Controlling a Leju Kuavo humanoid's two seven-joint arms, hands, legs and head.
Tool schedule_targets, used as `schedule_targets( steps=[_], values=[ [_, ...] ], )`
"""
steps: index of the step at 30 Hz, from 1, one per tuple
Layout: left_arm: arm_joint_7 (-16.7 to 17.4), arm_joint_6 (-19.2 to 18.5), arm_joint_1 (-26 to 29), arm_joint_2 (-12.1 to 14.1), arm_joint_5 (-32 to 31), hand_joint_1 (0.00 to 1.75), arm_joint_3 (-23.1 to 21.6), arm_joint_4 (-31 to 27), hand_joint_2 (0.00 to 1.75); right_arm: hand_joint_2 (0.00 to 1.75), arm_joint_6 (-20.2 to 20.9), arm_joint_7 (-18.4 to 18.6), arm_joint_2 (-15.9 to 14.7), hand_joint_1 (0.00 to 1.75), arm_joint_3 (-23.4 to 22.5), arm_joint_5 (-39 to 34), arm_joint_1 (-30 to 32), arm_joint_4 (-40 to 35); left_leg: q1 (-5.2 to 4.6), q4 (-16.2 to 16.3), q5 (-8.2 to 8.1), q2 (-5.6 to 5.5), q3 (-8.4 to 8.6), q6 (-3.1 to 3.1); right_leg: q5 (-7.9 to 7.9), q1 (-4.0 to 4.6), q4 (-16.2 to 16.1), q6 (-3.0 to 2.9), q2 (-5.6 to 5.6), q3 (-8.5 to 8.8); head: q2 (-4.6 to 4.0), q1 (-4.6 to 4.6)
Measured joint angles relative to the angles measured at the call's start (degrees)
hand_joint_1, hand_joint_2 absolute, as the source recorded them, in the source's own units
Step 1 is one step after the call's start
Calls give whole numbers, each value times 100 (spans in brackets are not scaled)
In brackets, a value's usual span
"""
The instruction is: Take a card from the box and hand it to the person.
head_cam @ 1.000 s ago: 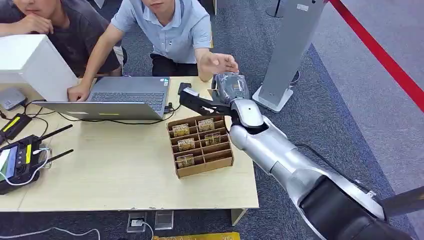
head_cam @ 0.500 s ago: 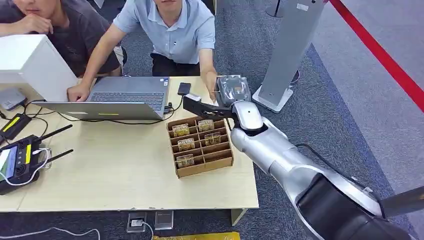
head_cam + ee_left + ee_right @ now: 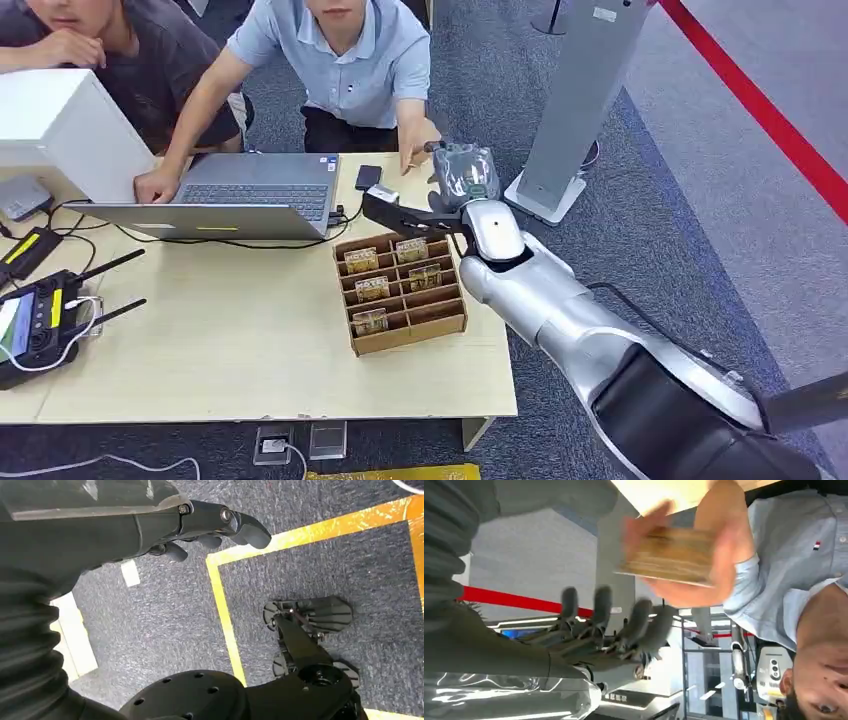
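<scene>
The left hand hangs over the carpet, fingers loosely curled and holding nothing. On the table, the box sits with cards in its slots. The right hand hovers at the box's 12 o'clock, fingers spread and empty. Just beyond them, the person's hand grips the card, apart from the robot's fingertips.
</scene>
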Motion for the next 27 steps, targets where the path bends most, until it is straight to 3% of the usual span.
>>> schedule_targets(
  steps=[9, 11, 13, 15, 19, 23, 27],
  values=[
    [33, 66, 3, -2, 105, 0, 0, 0, 175, 175, -475, -243, -4, 0, -55, -512, 128, -20, 0, 0, 0, 0, 1, 0, 0, 0, 0, 0, 0, 0, 0, 0],
    [66, 83, 4, -4, 129, 0, 0, 0, 175, 175, -722, -455, -15, 0, -160, -858, 212, -101, 0, 0, 0, 0, 1, 0, 0, 0, 0, 0, 0, -1, 0, -2],
    [112, 122, 6, -9, 182, 0, 0, 0, 175, 175, -995, -906, -44, 0, -335, -1670, 373, -302, 0, 0, 0, 1, 3, 0, 0, 0, -1, 0, 0, -1, 0, -4],
    [135, 175, 16, -13, 236, 0, 0, 0, 175, 175, -1036, -1313, -107, 0, -607, -2791, 653, -694, 0, 0, 0, 0, 3, 0, 0, 0, -1, 0, 0, 1, 0, -2],
    [188, 186, 46, -17, 312, 0, 11, 0, 175, 175, -717, -1687, -332, 0, -1057, -4799, 1372, -1715, 0, 0, -1, 0, 3, 0, 0, 0, -4, 0, 0, 0, 0, 2],
    [205, 208, 73, -20, 339, 0, 22, 0, 175, 175, -1166, -1996, -630, 0, -1397, -5033, 2116, -2849, 0, 1, -1, 0, 6, 0, 0, 0, -7, 0, -2, -1, 0, 2],
    [205, 236, 98, -20, 334, 0, 24, 0, 175, 175, -1855, -1947, -988, 0, -1761, -4606, 2953, -4278, 0, 1, -4, 7, 4, -2, 0, 0, -8, 0, 7, -4, 0, 13]
  ],
)
